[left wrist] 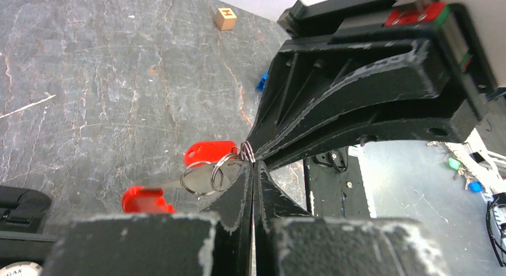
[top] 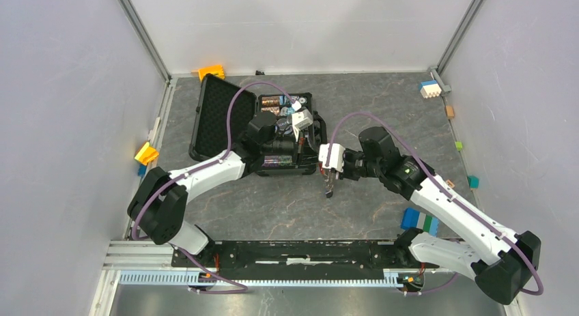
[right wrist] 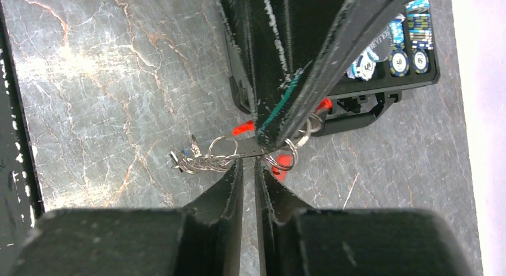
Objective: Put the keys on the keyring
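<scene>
Pinching together, my left gripper [left wrist: 253, 168] is clamping the keyring [left wrist: 201, 179] above the table [left wrist: 119, 79]; my right gripper [right wrist: 247, 166] is hovering at its wire, fingers slightly apart. Whether the red key [left wrist: 144, 199] is hanging threaded, I'm unsure.

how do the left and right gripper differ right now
The left gripper has its jaws pressed together, pinching the keyring; the right gripper has its jaws a sliver apart. The left gripper reaches in from over the open case; the right gripper comes in over bare table. Both have black fingers and meet tip to tip at the keyring.
</scene>
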Controlling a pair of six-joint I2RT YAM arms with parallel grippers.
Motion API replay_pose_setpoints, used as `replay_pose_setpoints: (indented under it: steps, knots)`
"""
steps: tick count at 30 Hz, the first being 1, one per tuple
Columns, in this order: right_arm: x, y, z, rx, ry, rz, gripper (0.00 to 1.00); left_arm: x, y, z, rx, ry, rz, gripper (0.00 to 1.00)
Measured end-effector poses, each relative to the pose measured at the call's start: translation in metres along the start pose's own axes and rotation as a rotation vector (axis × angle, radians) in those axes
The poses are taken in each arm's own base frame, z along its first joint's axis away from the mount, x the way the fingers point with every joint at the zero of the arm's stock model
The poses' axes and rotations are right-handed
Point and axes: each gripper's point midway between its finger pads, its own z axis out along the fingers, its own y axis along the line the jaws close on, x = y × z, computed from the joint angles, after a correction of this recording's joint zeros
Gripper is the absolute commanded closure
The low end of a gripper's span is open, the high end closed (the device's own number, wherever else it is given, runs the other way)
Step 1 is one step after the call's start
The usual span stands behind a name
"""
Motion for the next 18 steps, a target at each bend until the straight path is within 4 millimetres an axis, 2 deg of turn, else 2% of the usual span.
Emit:
replay_pose_setpoints:
  steps: [5, 9, 18]
  knots:
    - [0.004, 0.005, 0.002, -0.015, 0.005, 0.010, 0.66, -0.002, -0.005, -0.001, 0.026, -0.001, 0.014, 0.98]
    - [0.003, 0.006, -0.003, -0.011, 0.004, 0.009, 0.57, -0.001, -0.007, -0.003, 0.036, 0.005, 0.040, 0.98]
    - [-0.008, 0.000, -0.023, 0.018, -0.049, -0.020, 0.59, -0.002, -0.013, -0.018, 0.070, 0.025, 0.110, 0.98]
